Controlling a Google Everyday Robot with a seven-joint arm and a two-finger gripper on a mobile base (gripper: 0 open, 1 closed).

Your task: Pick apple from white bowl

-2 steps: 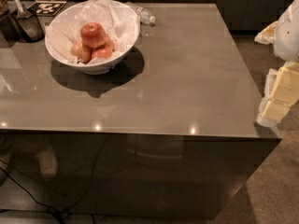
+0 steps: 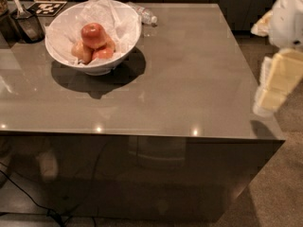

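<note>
one end effector (image 2: 275, 85) beside table (image 2: 189, 79), well apart from apple (image 2: 93, 35)

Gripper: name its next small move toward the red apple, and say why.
Probably swing the gripper left across the table toward the white bowl. The gripper hangs off the table's right edge, far from the red apple, which sits on top of paler apples in the bowl near the far left corner.

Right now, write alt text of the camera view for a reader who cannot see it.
A red apple tops paler apples in a paper-lined white bowl at the far left of a grey table. The gripper hangs beyond the right edge.
</note>
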